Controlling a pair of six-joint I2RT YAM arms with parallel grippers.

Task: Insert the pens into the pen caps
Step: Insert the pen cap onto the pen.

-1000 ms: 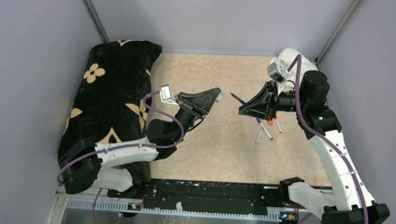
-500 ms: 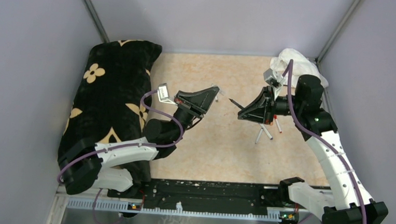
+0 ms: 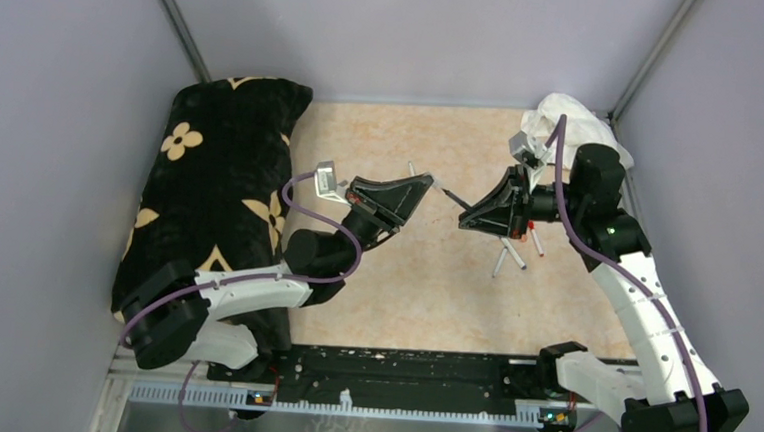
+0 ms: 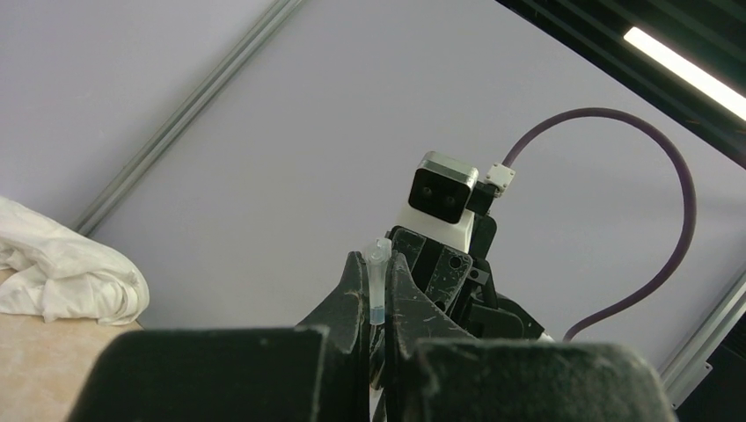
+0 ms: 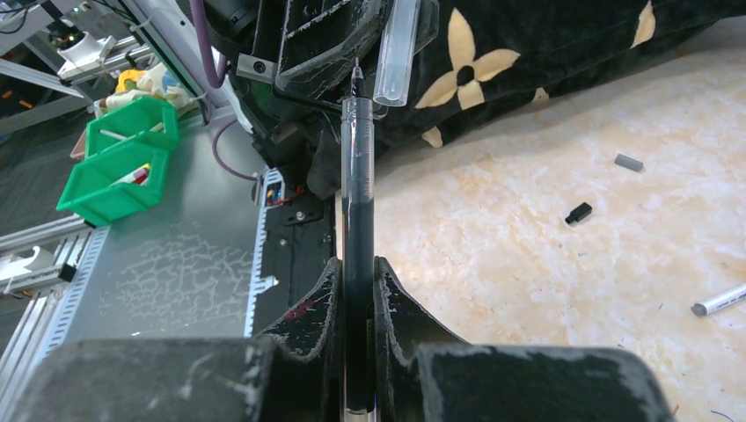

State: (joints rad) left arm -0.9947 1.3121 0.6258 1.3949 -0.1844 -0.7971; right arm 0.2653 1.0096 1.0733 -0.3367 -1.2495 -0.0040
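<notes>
We are observing the right gripper [image 5: 356,274] pinching the pen [image 5: 356,176] low on its barrel, one finger pressing on each side, so that most of the barrel and the fine tip are projecting up the centre of the right wrist view. The left gripper [image 4: 373,264] is clamping the clear cap [image 4: 378,281] between nearly closed fingers, with the open end standing out above the fingertips at the centre of the left wrist view. In the top view both parts are hanging above the middle of the table [image 3: 424,289], facing each other with a gap between them. In the right wrist view the pen tip is sitting just left of the cap, beside it rather than in line with its mouth. We are judging both parts to be light, stiff, smooth plastic. The barrel is likely to slide or pivot in a two-point pinch under end load, so we are recommending a hold near mid-barrel. The thin-walled cap is best taken across its body, leaving the mouth free. Further out, a grey cap [image 5: 628,162] and a black cap [image 5: 578,212] are lying apart at the right of the right wrist view. Loose pens [image 3: 509,256] are lying right of centre in the top view. A black cushion [image 3: 221,166] is occupying the left side and a white cloth [image 3: 564,117] the upper right.
</notes>
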